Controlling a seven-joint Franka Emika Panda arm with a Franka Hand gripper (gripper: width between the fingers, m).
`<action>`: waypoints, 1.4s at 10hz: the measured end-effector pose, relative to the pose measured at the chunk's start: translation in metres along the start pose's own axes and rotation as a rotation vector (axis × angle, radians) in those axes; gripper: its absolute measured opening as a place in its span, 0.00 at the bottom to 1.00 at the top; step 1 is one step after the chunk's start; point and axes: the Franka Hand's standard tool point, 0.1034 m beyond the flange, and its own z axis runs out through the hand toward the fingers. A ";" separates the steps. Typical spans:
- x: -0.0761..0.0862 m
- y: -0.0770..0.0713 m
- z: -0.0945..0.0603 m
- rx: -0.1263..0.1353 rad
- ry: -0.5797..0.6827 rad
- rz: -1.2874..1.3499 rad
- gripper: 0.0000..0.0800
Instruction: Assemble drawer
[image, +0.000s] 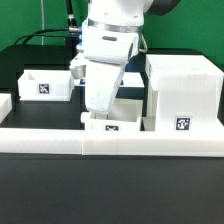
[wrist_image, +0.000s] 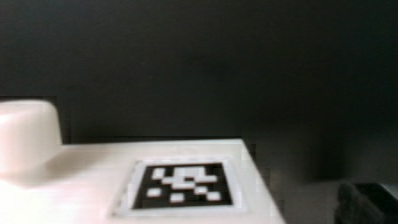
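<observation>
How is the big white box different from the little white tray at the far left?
The housing is far taller and bulkier than the tray at the exterior view's left. The tray is open on top; the housing's top looks closed. The housing stands by the border wall, the tray farther back. Both are white, each with a black-and-white square tag.

A white robot arm (image: 108, 35) hung down from above over the middle of the bench, just behind the low white border wall. Its wrist leaned slightly toward the exterior view's left. The gripper (image: 98, 110) pointed downward, low over the bench. Its jaws were apart.
</observation>
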 end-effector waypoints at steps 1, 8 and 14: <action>0.000 0.000 0.000 0.000 0.000 0.000 0.81; -0.001 -0.001 0.000 0.004 -0.002 0.001 0.05; 0.005 -0.004 -0.007 0.008 0.000 -0.002 0.05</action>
